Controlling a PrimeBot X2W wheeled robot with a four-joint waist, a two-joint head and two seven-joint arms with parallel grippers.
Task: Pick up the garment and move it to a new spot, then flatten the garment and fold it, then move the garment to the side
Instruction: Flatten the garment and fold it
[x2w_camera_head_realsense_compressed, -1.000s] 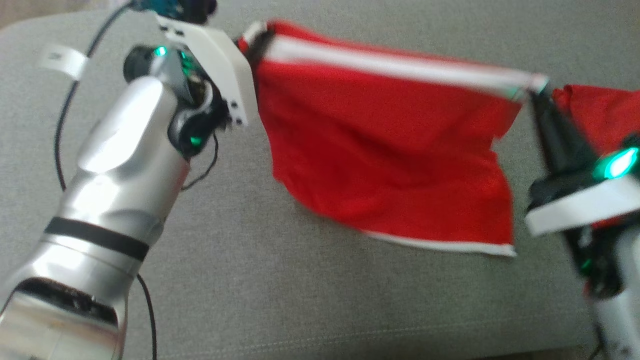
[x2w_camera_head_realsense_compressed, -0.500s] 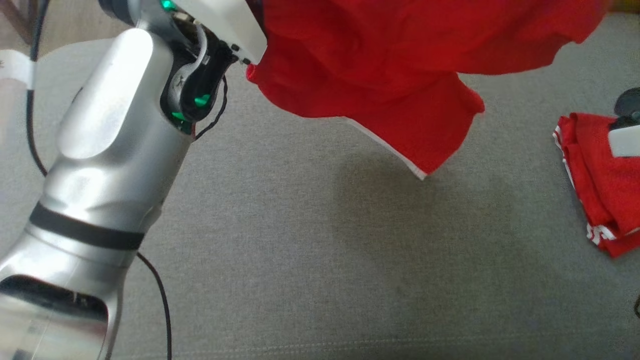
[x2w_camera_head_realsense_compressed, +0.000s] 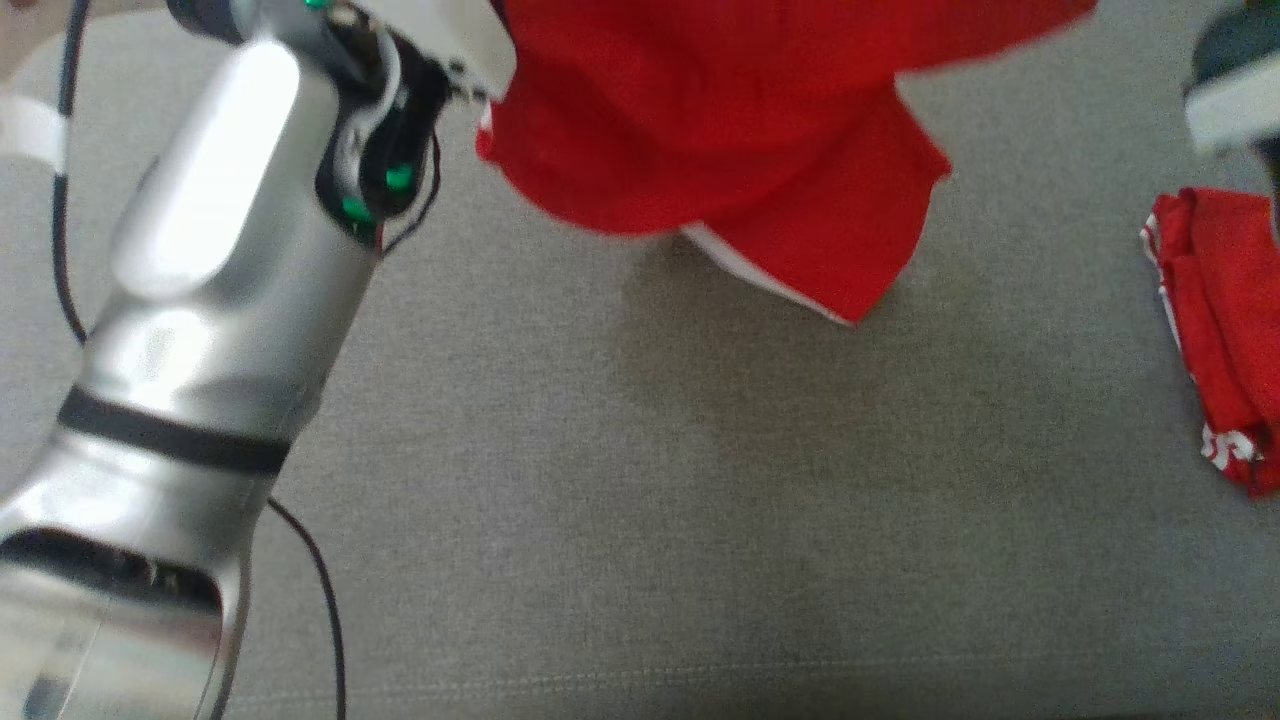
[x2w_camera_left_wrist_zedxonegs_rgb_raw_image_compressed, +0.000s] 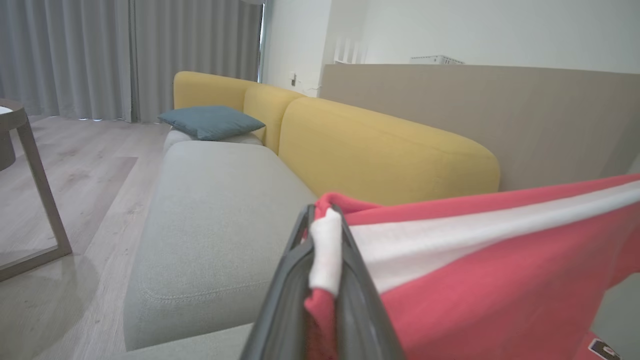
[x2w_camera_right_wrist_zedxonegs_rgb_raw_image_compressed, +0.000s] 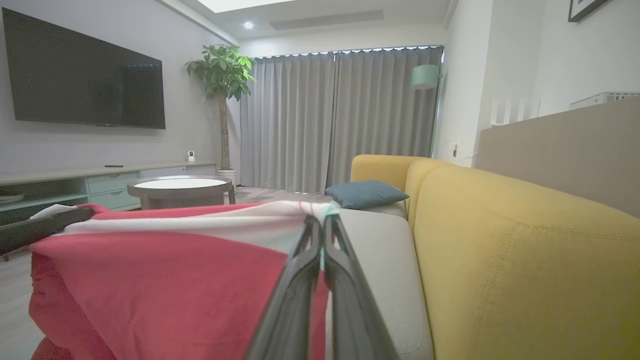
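The garment (x2w_camera_head_realsense_compressed: 720, 130) is red with a white band. It hangs in the air between my two grippers, and its lower corner (x2w_camera_head_realsense_compressed: 840, 295) dangles just above the grey sofa seat (x2w_camera_head_realsense_compressed: 640, 520). In the left wrist view my left gripper (x2w_camera_left_wrist_zedxonegs_rgb_raw_image_compressed: 325, 225) is shut on one end of the white band (x2w_camera_left_wrist_zedxonegs_rgb_raw_image_compressed: 450, 235). My right gripper (x2w_camera_right_wrist_zedxonegs_rgb_raw_image_compressed: 320, 225) is shut on the other end of the garment's (x2w_camera_right_wrist_zedxonegs_rgb_raw_image_compressed: 165, 290) band. My silver left arm (x2w_camera_head_realsense_compressed: 220, 300) rises along the left of the head view.
A second red garment (x2w_camera_head_realsense_compressed: 1220, 320) lies folded on the seat at the right. The yellow backrest (x2w_camera_right_wrist_zedxonegs_rgb_raw_image_compressed: 515, 260) runs along the far side, with a blue cushion (x2w_camera_left_wrist_zedxonegs_rgb_raw_image_compressed: 210, 121) at the sofa's end. A black cable (x2w_camera_head_realsense_compressed: 320, 590) trails under my left arm. A round table (x2w_camera_right_wrist_zedxonegs_rgb_raw_image_compressed: 180, 187) stands on the floor.
Both grippers have lifted the garment, so its white band has left the top of the head view and the hem hangs free. The head view itself has shifted.
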